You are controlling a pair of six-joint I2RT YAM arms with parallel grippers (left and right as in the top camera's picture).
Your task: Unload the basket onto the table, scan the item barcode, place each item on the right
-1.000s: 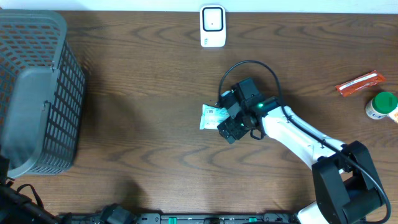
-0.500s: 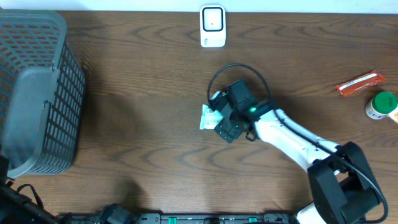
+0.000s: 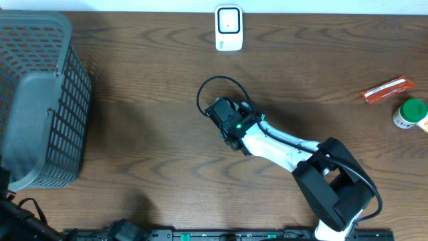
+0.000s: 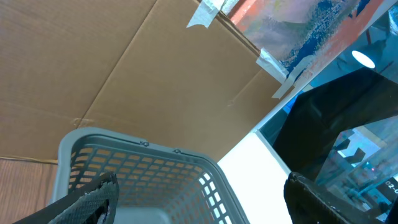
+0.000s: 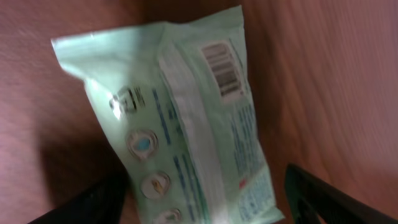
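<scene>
1. The right claw stood spread open, gripping nothing.
2. The pale green packet lay on the desk, its near end between that claw's fingers.
3. Its barcode showed at the end farthest from the claw.

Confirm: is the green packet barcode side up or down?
Up. In the right wrist view the green packet shows its barcode and back seam to the camera, wooden table behind.
</scene>
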